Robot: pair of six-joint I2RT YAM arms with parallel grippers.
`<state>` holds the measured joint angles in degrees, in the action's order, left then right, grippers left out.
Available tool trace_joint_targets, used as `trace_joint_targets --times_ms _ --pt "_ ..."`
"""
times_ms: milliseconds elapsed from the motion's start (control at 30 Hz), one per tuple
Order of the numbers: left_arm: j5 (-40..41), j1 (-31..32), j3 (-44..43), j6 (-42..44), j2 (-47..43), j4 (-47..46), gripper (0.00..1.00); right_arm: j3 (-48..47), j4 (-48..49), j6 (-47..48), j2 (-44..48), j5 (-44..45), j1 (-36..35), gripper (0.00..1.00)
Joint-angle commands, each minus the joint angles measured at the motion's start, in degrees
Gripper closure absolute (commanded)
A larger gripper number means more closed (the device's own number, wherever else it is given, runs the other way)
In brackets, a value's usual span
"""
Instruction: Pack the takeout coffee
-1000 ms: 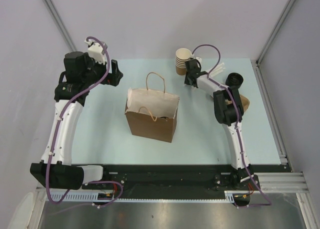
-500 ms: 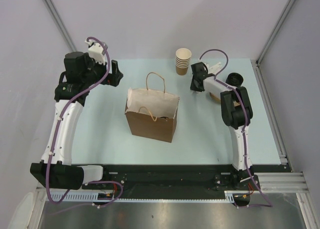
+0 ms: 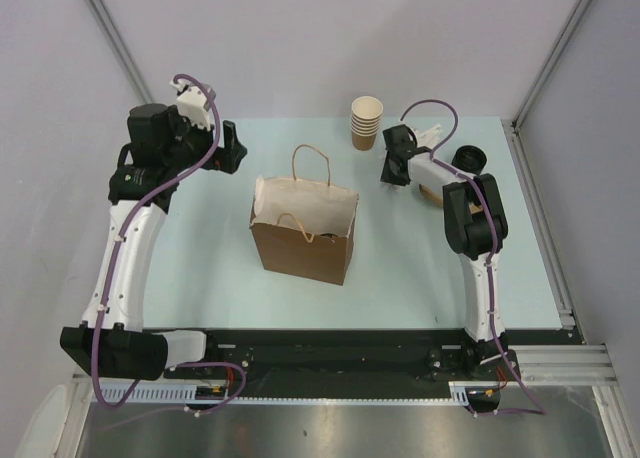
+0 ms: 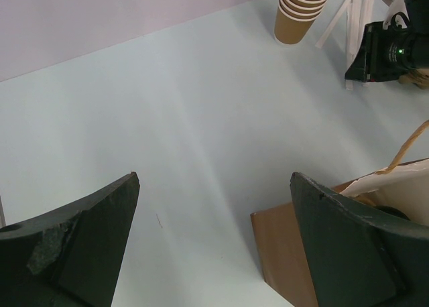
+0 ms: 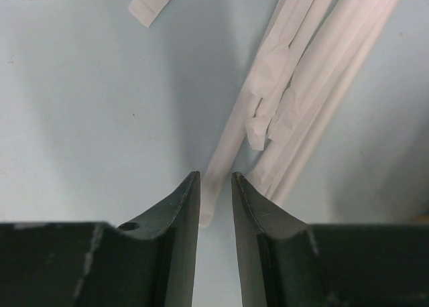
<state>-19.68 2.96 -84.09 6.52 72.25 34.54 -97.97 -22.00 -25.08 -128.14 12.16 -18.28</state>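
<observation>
**Stack of black lids waits far right; right gripper is at the straws**

A stack of black lids stands at the far right of the table [image 3: 400, 278], just right of the right arm's forearm. From above it shows black down its side too, with no cup wall.

The right gripper [image 3: 392, 170] is left of the lids and apart from them, low over the straws [image 5: 295, 99]. Its jaws are drawn almost together, leaving a slim gap where the near end of one wrapped straw lies. I cannot tell whether they pinch it. The left gripper [image 3: 233, 150] hangs at the far left, spread wide and holding nothing.

**Handling, as a judgement.** A paper cup is light when empty, but heavier and prone to slosh if filled. Its thin wall would buckle under a hard squeeze, and the press-on lid could pop off if caught from below. The best hold looks like the wall at mid-height, under the lid rim, with gentle pressure. The cup should stay upright all the way into the bag [image 3: 300, 250].

**Count**
- Stack of black lids on the table: one.
- Paper bag: one, open, with two handles, mid-table. Something dark shows inside it, and I cannot tell what.
- Stack of cups [image 3: 367, 123] without lids: one, at the far edge, of at least four cups.
- Wrapped straws: four or so. They overlap, so the count is unsure.
- Loose paper strip [image 5: 154, 4]: one.
</observation>
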Motion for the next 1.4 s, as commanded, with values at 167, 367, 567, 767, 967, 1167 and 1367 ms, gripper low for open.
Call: trace_joint_targets --times_ms 167,367,567,767,967,1167,1367 --pt "-0.01 -0.50 0.95 0.95 -2.81 -0.18 0.00 -1.26 -1.03 -3.13 -0.80 0.32 -0.09 0.77" --pt "-0.18 -0.50 0.95 0.95 -2.90 -0.27 0.00 -1.78 -2.34 -6.03 0.43 -1.35 -0.09 0.93" --pt "-0.79 -0.50 0.51 0.68 -2.46 -0.62 0.01 -2.49 -3.49 -8.58 3.23 -2.58 -0.17 1.00" --pt "-1.41 -0.50 0.07 0.51 -2.20 -0.71 0.01 -1.61 -4.81 -11.22 6.84 -3.28 0.35 1.00" --pt "-1.76 -0.50 0.07 0.77 -2.29 -0.71 0.00 -0.99 -4.37 -11.39 10.62 -3.29 1.41 1.00" --pt "-2.20 -0.50 0.07 0.86 -2.20 -1.06 0.00 -2.13 -3.49 -9.73 11.33 -2.76 2.64 1.00" --pt "-2.20 -0.50 -0.02 1.12 -2.46 -1.15 0.01 -1.43 -0.34 -6.31 15.37 -4.69 2.99 1.00"
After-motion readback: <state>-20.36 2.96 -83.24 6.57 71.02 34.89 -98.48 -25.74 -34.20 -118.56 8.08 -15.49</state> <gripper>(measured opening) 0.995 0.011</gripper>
